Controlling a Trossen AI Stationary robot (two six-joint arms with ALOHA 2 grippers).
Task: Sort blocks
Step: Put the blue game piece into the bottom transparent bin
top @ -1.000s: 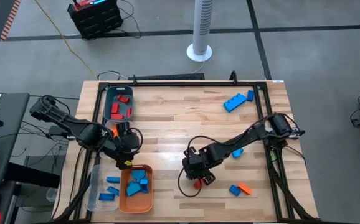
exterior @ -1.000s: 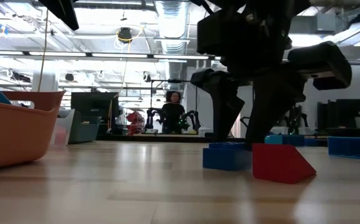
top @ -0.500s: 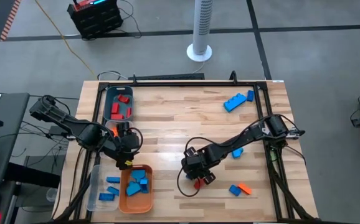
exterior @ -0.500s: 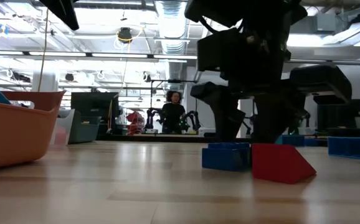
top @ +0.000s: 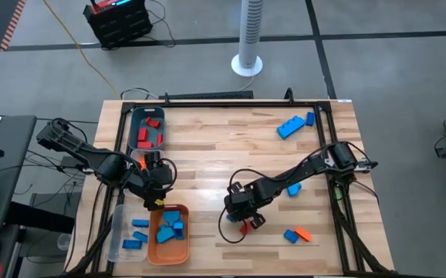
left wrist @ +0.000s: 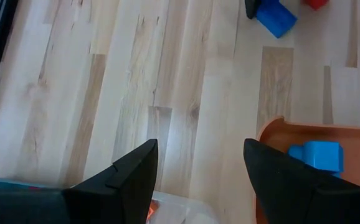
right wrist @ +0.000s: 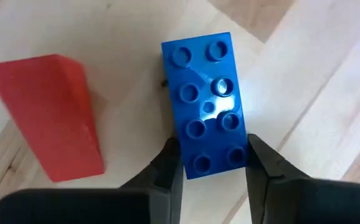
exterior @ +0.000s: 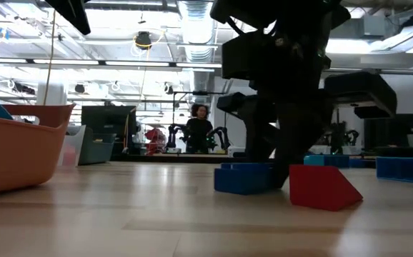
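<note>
Wooden bench point(top: 231, 154) across the middle of the high view, framed by black rails. Left arm at left centre, its gripper point(top: 158, 202) spread and holding nothing, hovering high above the table near the orange tray point(top: 169, 249) at lower left. Clear bin point(top: 124, 235) touching the tray's left side, light blue blocks in both. Teal bin point(top: 133, 127) in the upper left, red blocks inside. Right arm reaching in from the right edge toward lower centre; right gripper point(right wrist: 210, 167) clamped on the dark blue block point(right wrist: 206, 102), fingers point(right wrist: 169, 165) pressing both long sides at one end, studs up. Red wedge block point(right wrist: 58, 112) just beside it, apart. More blue blocks point(top: 294, 124) at upper right; a blue-and-orange pair point(top: 297, 235) at lower right.
</note>
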